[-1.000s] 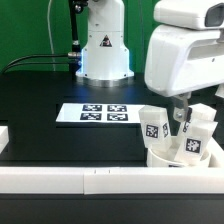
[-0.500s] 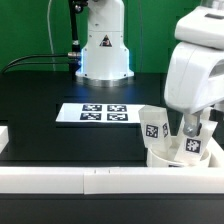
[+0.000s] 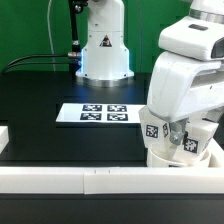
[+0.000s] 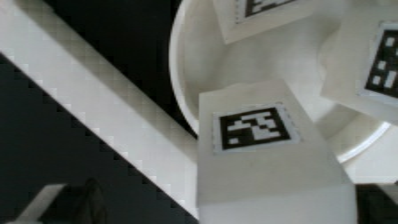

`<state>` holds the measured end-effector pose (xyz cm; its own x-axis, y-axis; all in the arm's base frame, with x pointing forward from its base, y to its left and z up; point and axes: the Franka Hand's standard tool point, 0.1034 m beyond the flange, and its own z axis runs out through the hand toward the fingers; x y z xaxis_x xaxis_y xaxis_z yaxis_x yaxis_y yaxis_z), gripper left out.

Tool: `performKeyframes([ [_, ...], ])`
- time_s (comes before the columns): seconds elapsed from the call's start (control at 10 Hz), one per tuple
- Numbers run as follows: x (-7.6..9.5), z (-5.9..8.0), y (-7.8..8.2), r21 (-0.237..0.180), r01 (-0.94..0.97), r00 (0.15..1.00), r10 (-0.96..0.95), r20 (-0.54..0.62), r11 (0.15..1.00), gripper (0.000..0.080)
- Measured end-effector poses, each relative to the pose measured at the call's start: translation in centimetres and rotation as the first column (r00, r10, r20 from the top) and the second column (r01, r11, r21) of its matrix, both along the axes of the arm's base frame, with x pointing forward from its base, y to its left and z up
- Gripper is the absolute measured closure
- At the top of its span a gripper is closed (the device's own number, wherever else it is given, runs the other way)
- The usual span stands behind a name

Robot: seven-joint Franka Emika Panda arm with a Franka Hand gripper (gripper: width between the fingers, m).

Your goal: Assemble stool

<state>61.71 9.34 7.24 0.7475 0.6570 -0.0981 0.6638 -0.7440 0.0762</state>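
The white stool seat point(image 3: 162, 160) lies at the exterior view's right front, against the front rail. Short white tagged legs stand on it: one point(image 3: 152, 128) on the exterior view's left, another point(image 3: 192, 146) on the right. My gripper point(image 3: 180, 130) hangs low over them, mostly hidden by the big white wrist. In the wrist view a leg point(image 4: 258, 128) with a square tag runs between my dark fingers point(image 4: 71, 200). My gripper point(image 4: 222, 208) looks open, with a gap on one side of the leg. The seat's rim point(image 4: 205, 70) and two more legs point(image 4: 267, 8) point(image 4: 381, 60) show beyond.
The marker board point(image 3: 100, 113) lies flat mid-table. The robot base point(image 3: 103, 50) stands at the back with cables. A long white border rail point(image 3: 90, 180) runs along the front, and shows in the wrist view point(image 4: 89, 90) beside the seat. Another rail piece point(image 3: 3, 140) sits at the exterior view's left.
The arm's wrist has come down and turned over the stool's legs. The stool seat has not moved, but the right-hand leg has turned a little.
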Motion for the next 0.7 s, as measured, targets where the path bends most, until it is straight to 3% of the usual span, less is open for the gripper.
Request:
performKeyframes([
  [0.1, 0.0, 0.0, 0.0, -0.001, 0.046, 0.999, -0.046, 0.005, 0.999, 0.0409],
  [0.2, 0.0, 0.0, 0.0, -0.002, 0.124, 0.992, -0.124, 0.015, 0.992, 0.0409],
  [0.3, 0.0, 0.1, -0.1, -0.002, 0.198, 0.98, -0.198, 0.025, 0.98, 0.0465],
  [0.5, 0.2, 0.2, -0.6, 0.002, 0.346, 0.937, -0.346, 0.047, 0.938, 0.0465],
  [0.7, 0.4, 0.4, -1.2, 0.028, 0.633, 0.77, -0.633, 0.077, 0.773, 0.0465],
])
